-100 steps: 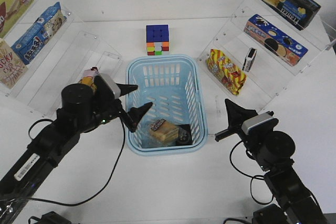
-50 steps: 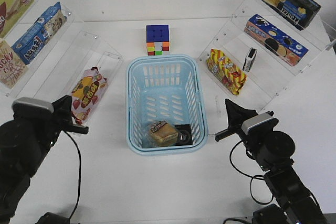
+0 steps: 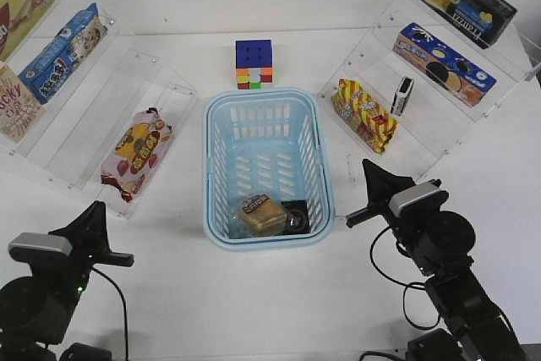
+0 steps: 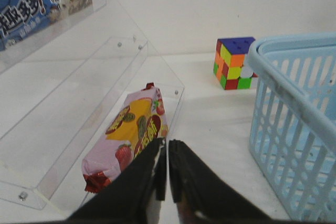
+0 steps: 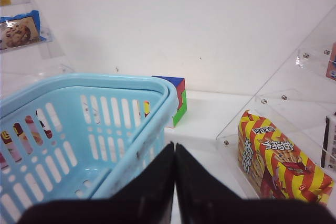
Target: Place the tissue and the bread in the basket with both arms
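The light blue basket [image 3: 210, 171] stands mid-table. The wrapped bread [image 3: 260, 213] lies inside at its near end, and the black tissue pack [image 3: 296, 218] lies next to it on the right. My left gripper [image 3: 103, 208] is shut and empty, low at the front left, well clear of the basket. My right gripper [image 3: 366, 165] is shut and empty just right of the basket. In the left wrist view the closed gripper [image 4: 167, 142] points to the left of the basket's wall [image 4: 294, 103]. In the right wrist view the closed gripper [image 5: 175, 146] sits beside the basket rim [image 5: 131, 85].
A red-and-pink snack bag [image 3: 135, 154] lies on the left clear shelf and also shows in the left wrist view [image 4: 131, 135]. A colour cube [image 3: 254, 63] stands behind the basket. A yellow-red snack bag [image 3: 363, 114] and boxes sit on the right shelves.
My left arm has pulled back from over the basket to the front left and its jaws have closed. The bread stays in the basket. The right arm has not moved.
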`<action>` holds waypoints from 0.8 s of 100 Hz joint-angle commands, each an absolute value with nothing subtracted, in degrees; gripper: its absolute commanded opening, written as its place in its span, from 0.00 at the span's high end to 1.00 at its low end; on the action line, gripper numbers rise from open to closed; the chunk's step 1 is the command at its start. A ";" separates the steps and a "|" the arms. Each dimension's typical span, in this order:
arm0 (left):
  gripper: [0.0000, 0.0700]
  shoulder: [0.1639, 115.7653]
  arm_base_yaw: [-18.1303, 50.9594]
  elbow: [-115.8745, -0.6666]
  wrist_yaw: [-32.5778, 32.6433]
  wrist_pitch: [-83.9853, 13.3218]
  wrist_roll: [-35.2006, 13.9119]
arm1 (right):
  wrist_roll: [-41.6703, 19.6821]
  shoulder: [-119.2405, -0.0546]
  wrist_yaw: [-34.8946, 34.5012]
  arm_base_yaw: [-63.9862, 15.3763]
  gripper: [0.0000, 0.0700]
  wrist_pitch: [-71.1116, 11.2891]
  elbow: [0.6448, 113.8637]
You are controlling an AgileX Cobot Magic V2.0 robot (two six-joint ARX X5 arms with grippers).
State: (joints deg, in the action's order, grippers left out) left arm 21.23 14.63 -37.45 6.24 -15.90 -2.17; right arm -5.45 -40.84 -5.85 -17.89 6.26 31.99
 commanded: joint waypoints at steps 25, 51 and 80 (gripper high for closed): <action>1.00 15.84 14.61 -38.50 7.88 -14.63 0.71 | -6.15 -40.93 -5.89 -18.04 1.00 6.85 32.67; 1.00 11.64 9.02 -26.50 7.42 -3.62 1.61 | -6.17 -40.93 -5.91 -18.04 1.00 6.85 32.67; 1.00 3.79 2.66 -10.28 3.11 3.07 -0.03 | -6.17 -40.93 -5.93 -18.04 1.00 6.85 32.67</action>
State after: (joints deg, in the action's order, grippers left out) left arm 5.17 3.29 -11.22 3.81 1.56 0.49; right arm -5.45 -40.84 -5.89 -17.89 6.26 31.99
